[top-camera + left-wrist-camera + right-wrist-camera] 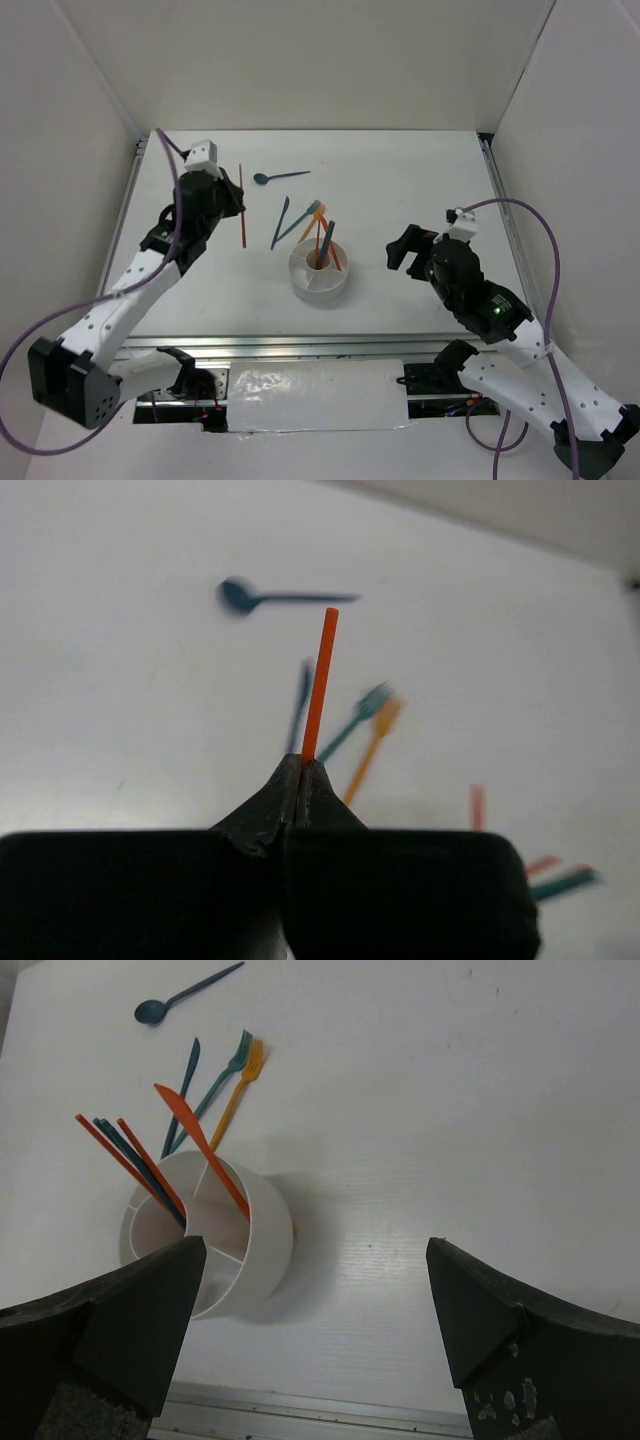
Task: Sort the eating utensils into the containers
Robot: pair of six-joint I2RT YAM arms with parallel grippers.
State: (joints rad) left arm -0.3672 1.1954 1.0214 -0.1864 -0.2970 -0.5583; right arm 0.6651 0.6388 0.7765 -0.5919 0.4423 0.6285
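Utensils loose on the table [400, 180] number four: one blue spoon [275, 177], one dark teal knife [182, 1095], one teal fork [215, 1085] and one orange fork [237, 1090], all lying beyond the single white holder [260, 1240]. The left gripper [302, 770] is clamped on one orange chopstick [320, 680]. The right gripper [315, 1250] stands wide apart near the holder.

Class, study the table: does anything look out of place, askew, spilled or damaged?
Nothing is spilled or broken. A blue spoon, teal fork, orange fork and dark teal piece lie loose beyond the white holder, unsorted; the left gripper pinches an orange chopstick.
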